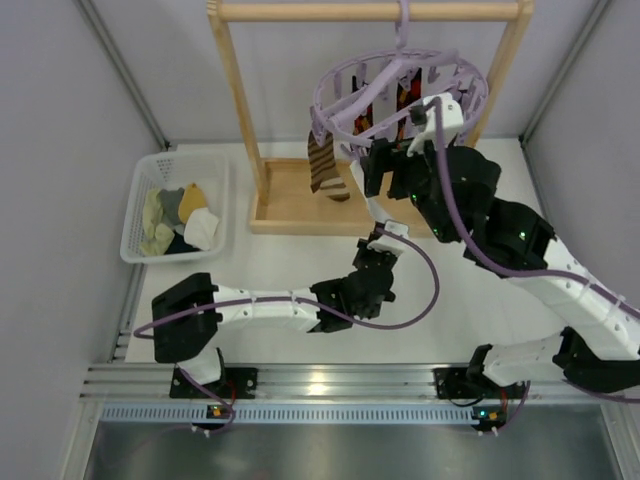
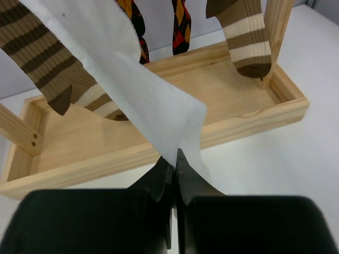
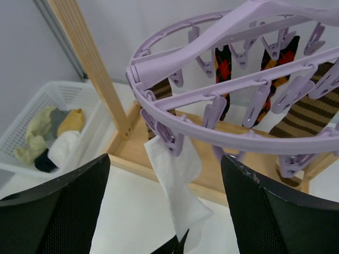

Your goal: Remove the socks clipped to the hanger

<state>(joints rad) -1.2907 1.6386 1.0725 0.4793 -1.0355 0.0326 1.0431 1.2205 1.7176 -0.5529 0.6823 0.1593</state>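
Several socks hang from the lavender hanger (image 3: 190, 38), which is hooked on the top bar of the wooden rack (image 1: 290, 205) at the far side of the worktop (image 1: 280, 270): brown striped socks (image 2: 32, 47), argyle socks (image 3: 223, 66), and one white sock (image 3: 175, 180) held by a clip (image 3: 169, 138) on the near rim. The left end effector (image 2: 175, 161) reaches up from below with its fingers pressed together on the lower end of the white sock. That draws the fabric into a slanted line between clip and grip, probably so that a downward pull would act straight on the clip. The right end effector (image 3: 165, 159) sits up at the ring with its fingers apart, one on each side of that clip and the stretch of rim above it. It looks placed to steady the free-swinging hanger or to squeeze the clip, though the wrist view does not settle whether either finger touches the plastic. A white basket (image 1: 140, 200) at the left holds yellow, grey and cream cloth pieces and looks like the natural drop-off place. Judging from this, the white sock is the one being worked, and it has not yet come free.
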